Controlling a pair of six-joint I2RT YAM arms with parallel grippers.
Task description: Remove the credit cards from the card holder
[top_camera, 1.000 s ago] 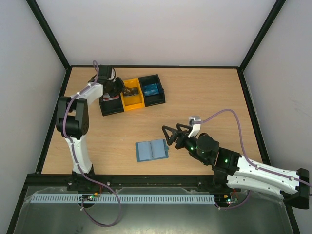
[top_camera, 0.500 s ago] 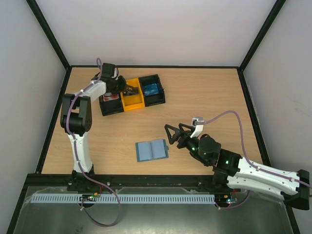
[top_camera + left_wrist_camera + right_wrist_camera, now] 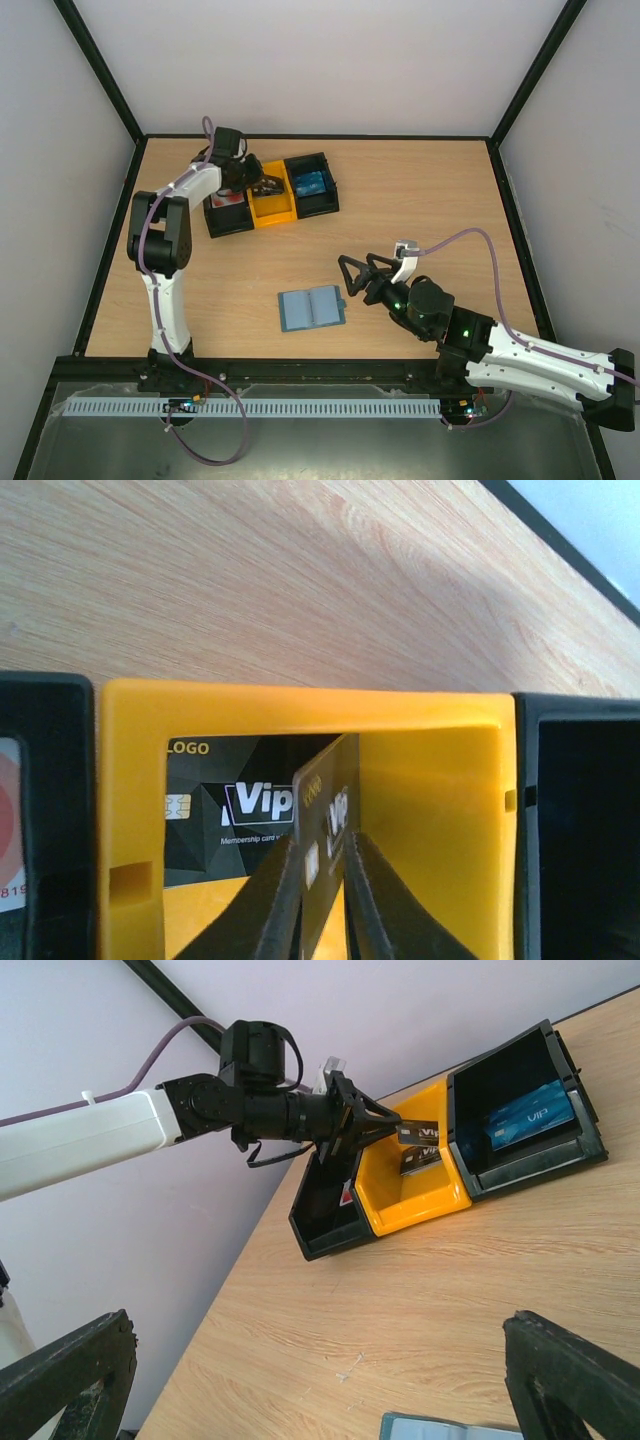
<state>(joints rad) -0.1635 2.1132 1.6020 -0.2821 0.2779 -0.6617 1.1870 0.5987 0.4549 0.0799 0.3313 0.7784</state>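
Note:
The slate-blue card holder (image 3: 311,309) lies open and flat on the table; its top edge shows in the right wrist view (image 3: 450,1428). My left gripper (image 3: 268,185) reaches into the yellow middle compartment (image 3: 300,695) of the tray and is opening around a black credit card (image 3: 325,810), which stands on edge between the fingers. A second black card (image 3: 235,800) leans inside the same compartment. My right gripper (image 3: 346,277) hovers open just right of the holder with nothing in it.
A blue card (image 3: 310,184) lies in the tray's right black compartment, and a red-and-white card (image 3: 228,200) in the left one. The tray sits at the table's far left. Black frame rails border the table.
The left gripper moved only slightly, staying at the yellow compartment with the black card. The right arm barely shifted.

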